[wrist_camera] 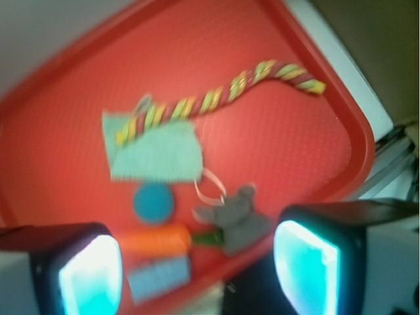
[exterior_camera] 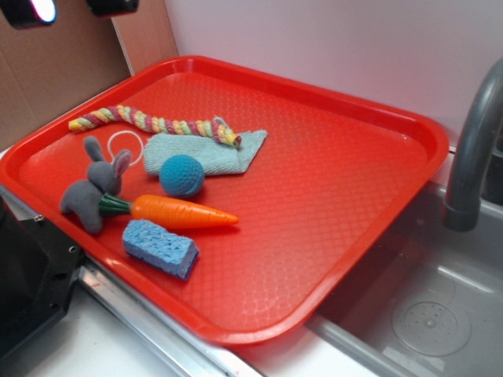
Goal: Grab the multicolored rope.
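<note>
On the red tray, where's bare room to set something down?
The tray is bare across its whole half toward the faucet, past the carrot tip and cloth. The opposite side is crowded: multicolored rope, ball, bunny, sponge.

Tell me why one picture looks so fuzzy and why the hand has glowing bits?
The wrist view is blurred all over: the multicolored rope, the cloth and the tray have soft edges. The hand is closest, and its pads shine bright teal. The exterior view is sharper, with a pale glare on the tray's far rim.
</note>
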Controlling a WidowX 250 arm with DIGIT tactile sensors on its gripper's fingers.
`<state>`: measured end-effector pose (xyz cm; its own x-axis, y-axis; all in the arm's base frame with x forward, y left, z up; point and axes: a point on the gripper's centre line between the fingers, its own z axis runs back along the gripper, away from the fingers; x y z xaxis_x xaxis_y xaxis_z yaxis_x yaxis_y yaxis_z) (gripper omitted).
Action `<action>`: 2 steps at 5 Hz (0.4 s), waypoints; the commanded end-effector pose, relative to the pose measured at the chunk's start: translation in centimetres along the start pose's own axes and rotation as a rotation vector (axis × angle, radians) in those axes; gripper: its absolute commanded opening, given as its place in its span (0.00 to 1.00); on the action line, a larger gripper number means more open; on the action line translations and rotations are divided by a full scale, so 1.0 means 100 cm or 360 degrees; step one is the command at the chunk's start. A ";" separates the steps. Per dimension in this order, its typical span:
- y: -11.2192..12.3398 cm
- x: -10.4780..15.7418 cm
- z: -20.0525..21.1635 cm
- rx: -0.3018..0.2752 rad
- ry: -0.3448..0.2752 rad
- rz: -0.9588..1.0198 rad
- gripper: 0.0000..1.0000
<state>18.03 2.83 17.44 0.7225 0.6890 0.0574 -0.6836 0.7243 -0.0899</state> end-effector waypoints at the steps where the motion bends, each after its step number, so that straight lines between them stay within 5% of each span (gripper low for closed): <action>1: 0.019 0.040 -0.039 0.0007 -0.0041 0.0644 1.00; 2: 0.025 0.057 -0.060 0.0065 -0.0114 0.0834 1.00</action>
<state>21.78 7.38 10.77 0.2973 0.9524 0.0671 -0.9517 0.3013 -0.0596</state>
